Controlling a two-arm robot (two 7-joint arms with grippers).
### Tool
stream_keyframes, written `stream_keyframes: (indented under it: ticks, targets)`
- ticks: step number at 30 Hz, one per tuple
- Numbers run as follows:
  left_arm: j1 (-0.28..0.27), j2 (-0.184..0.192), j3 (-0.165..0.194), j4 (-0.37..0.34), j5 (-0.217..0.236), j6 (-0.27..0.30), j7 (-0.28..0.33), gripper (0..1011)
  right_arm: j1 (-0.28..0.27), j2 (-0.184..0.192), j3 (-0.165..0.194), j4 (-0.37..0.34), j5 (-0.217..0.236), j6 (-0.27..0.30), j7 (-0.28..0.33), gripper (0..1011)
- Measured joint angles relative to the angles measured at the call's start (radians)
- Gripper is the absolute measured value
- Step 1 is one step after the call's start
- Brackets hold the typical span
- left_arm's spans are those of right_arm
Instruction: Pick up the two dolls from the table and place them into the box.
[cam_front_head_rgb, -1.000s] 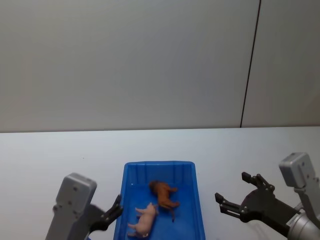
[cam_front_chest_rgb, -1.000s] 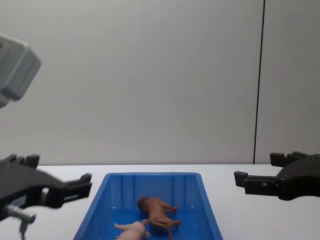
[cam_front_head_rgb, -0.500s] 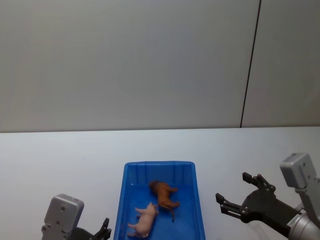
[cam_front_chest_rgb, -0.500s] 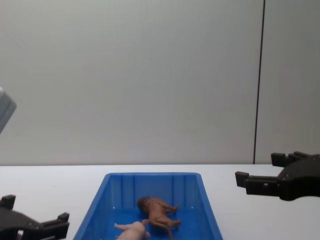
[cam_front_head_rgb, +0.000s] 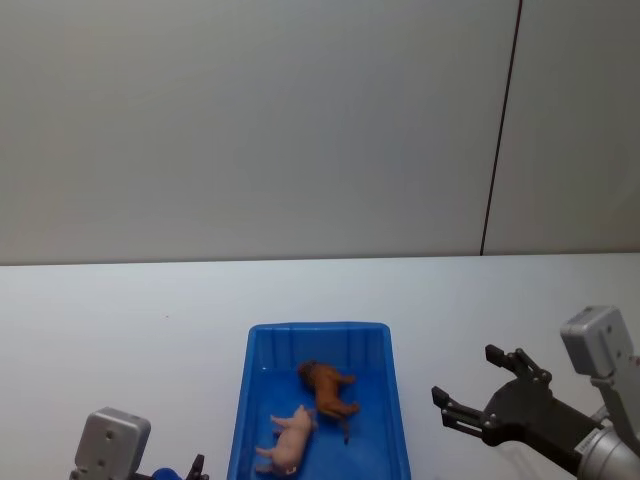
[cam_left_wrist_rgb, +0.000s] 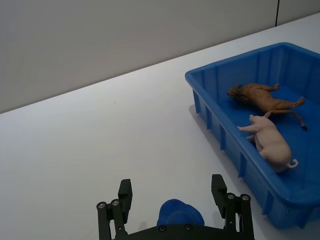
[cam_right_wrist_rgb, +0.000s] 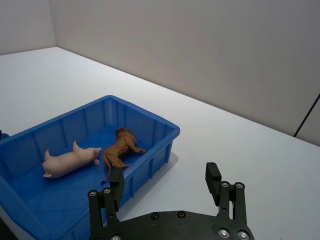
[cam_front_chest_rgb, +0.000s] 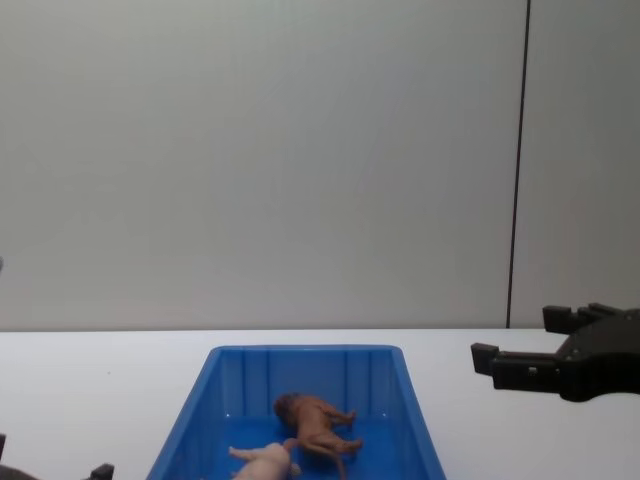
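Note:
The blue box (cam_front_head_rgb: 316, 329) stands on the white table (cam_front_head_rgb: 120, 320) in front of me. Both dolls lie on their sides inside it: the brown lion (cam_front_head_rgb: 328, 389) toward the far end, the pink pig (cam_front_head_rgb: 288, 441) nearer me. In the left wrist view the lion (cam_left_wrist_rgb: 262, 97) and pig (cam_left_wrist_rgb: 270, 143) rest on the box (cam_left_wrist_rgb: 200, 82) floor. My right gripper (cam_front_head_rgb: 466, 374) hovers open and empty to the right of the box. My left gripper (cam_left_wrist_rgb: 171, 189) is open and empty, low by the box's near left corner.
A plain grey wall with a dark vertical seam (cam_front_head_rgb: 500, 130) stands behind the table. Bare white tabletop stretches right of the box (cam_left_wrist_rgb: 75, 140), and a blue object stands on the table left of it.
My left arm has sunk down and back toward the lower left edge of the head and chest views. The right gripper and both dolls have stayed put.

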Motion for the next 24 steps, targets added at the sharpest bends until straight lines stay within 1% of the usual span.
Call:
stream_keyframes:
  ticks: [14,16,17,20,21,22,23,24]
  targets:
    - [-0.004,-0.026,-0.009,0.066,-0.021,-0.014,-0.033,1002,0.0,0.0,0.0,0.0,0.0,0.0,0.0,1001]
    - [-0.006,-0.03,-0.01,0.076,-0.024,-0.012,-0.04,969,0.0,0.0,0.0,0.0,0.0,0.0,0.0,1001]
    - [-0.006,-0.031,-0.011,0.078,-0.024,-0.011,-0.043,969,0.0,0.0,0.0,0.0,0.0,0.0,0.0,1001]
    - [-0.009,-0.035,-0.013,0.09,-0.028,-0.004,-0.052,906,0.0,0.0,0.0,0.0,0.0,0.0,0.0,1001]
    - [-0.01,-0.036,-0.014,0.093,-0.028,-0.002,-0.055,870,0.0,0.0,0.0,0.0,0.0,0.0,0.0,1001]
    - [-0.011,-0.037,-0.015,0.096,-0.029,0.0,-0.058,861,0.0,0.0,0.0,0.0,0.0,0.0,0.0,1001]
    - [-0.013,-0.039,-0.016,0.1,-0.03,0.003,-0.062,818,0.0,0.0,0.0,0.0,0.0,0.0,0.0,1001]
    - [-0.013,-0.04,-0.017,0.103,-0.03,0.005,-0.065,809,0.0,0.0,0.0,0.0,0.0,0.0,0.0,1001]
